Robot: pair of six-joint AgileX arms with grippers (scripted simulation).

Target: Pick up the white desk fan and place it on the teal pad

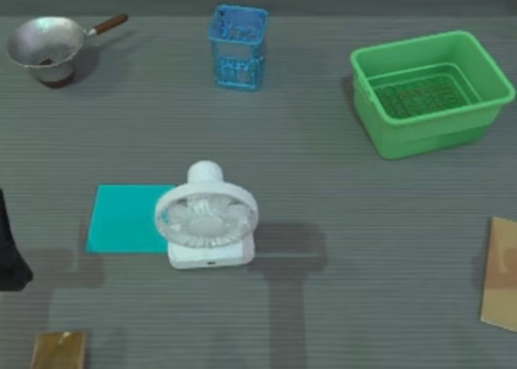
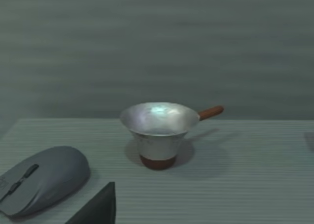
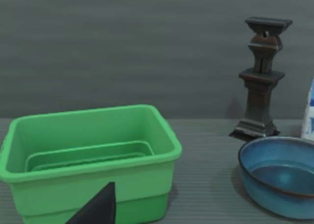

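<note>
Progress looks close to nil from where I sit, or else nearly finished; I judge the former. In the top view the white desk fan (image 1: pixel 207 224) stands upright in the middle of the table, its base at the right edge of the teal pad (image 1: pixel 127 218), overlapping that edge at most slightly, with most of the pad bare to the fan's left. So the fan is not properly on the pad, and a lift, a short carry to the left and a set-down remain.

Neither arm is on the job. Of my left arm only a dark shape shows at the top view's left edge, and its wrist camera faces a metal saucepan (image 2: pixel 157 131) and a grey computer mouse (image 2: pixel 41 182). My right arm is out of the top view; its wrist camera faces the green bin (image 3: pixel 88 158), a blue bowl (image 3: pixel 279 177) and a dark candlestick (image 3: pixel 262 77). I cannot tell whether either gripper's fingers are apart or together.

No brand, label or readable writing shows anywhere on the fan or the other items.
</note>
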